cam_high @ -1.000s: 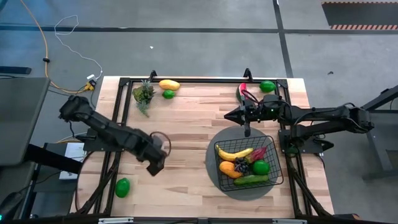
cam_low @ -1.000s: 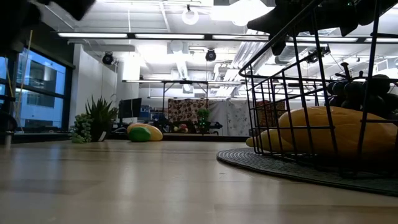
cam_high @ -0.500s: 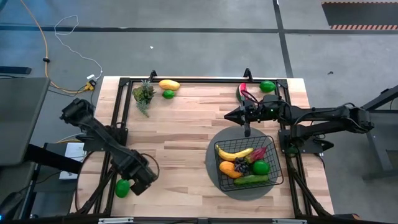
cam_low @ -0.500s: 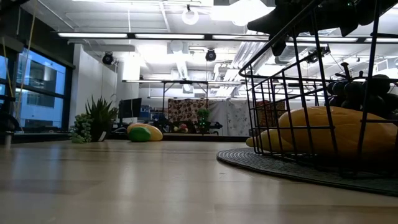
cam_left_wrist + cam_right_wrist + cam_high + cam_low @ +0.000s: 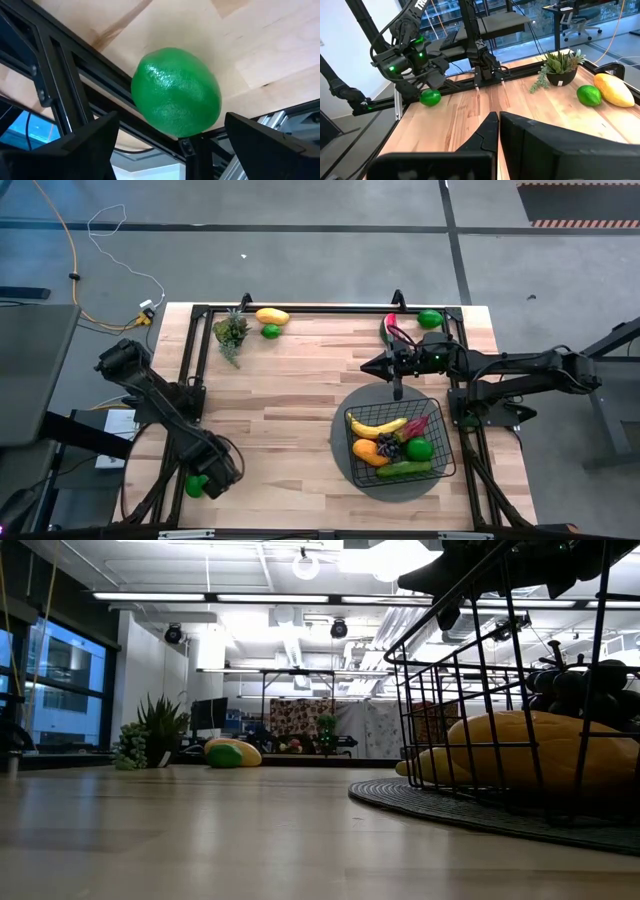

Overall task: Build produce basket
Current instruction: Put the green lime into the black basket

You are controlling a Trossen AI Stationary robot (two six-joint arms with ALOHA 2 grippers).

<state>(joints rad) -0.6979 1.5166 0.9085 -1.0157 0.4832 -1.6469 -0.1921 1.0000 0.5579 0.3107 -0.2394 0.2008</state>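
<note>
Your left gripper (image 5: 203,482) has its jaws spread wide, one finger to each side of a green lime (image 5: 176,92), and neither finger touches it. That arm is stretched from its base down toward the table's near left corner, far from the basket (image 5: 446,442), with the wrist bent over the lime. You can see in the left wrist view that the lime sits hard against a black frame rail (image 5: 100,80) at the table edge, so you have little room on that side and bare wood on the side toward the basket. Your right gripper (image 5: 365,365) has its jaws fully closed on nothing; its arm lies level across the table's right part, just beyond the basket's far side, with the fingers pointing left. Between the two arms you have a wide stretch of bare table (image 5: 290,410). The basket stands on a round grey mat (image 5: 345,405) and holds a yellow banana (image 5: 376,426), an orange mango (image 5: 366,451), dark grapes (image 5: 388,445), a pinkish-red dragon fruit, a second lime (image 5: 420,448) and a cucumber (image 5: 404,469). Far from the basket at the table's back left you have a small plant (image 5: 231,333), a yellow mango (image 5: 271,316) and another lime (image 5: 270,331); behind the basket lie a watermelon slice (image 5: 389,327) and a further lime (image 5: 430,319).
</note>
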